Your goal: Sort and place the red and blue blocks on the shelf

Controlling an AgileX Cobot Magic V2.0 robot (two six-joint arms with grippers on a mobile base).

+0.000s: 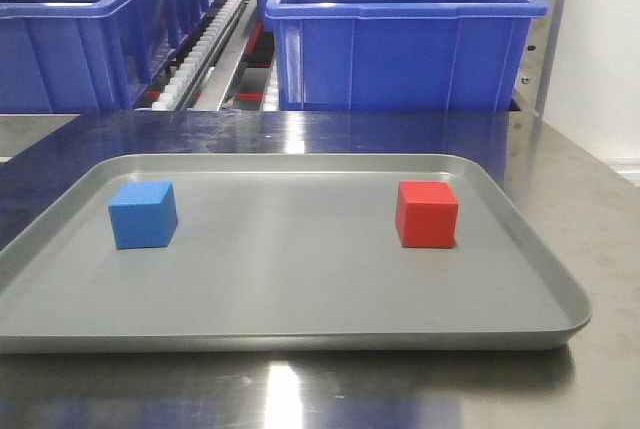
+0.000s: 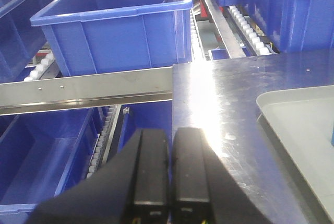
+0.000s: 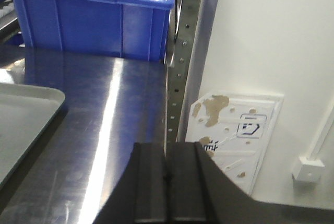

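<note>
Noting block positions first: we see the blue block (image 1: 143, 214) on the left side of the grey tray (image 1: 300, 334) and the red block (image 1: 427, 214) on its right side, well apart from each other. Each sits flat on the tray floor, clear of the rim. The tray lies on the steel tabletop (image 1: 300, 134). Behind it stands the shelf (image 1: 205, 54), its roller tracks carrying large blue bins (image 1: 400, 49).

Left wrist view: we log the left gripper (image 2: 170, 172) with fingers pressed together and nothing between them. It hangs above the tabletop's left edge, beside the tray corner. The shelf's front rail (image 2: 88, 91) runs ahead of it, with a bin above and another below.

Right wrist view: the right gripper (image 3: 167, 182) also has its fingers together, empty. It is over the tabletop's right edge, near a perforated steel upright (image 3: 182, 51) and a white wall (image 3: 271, 31). The tray corner shows at the left.
</note>
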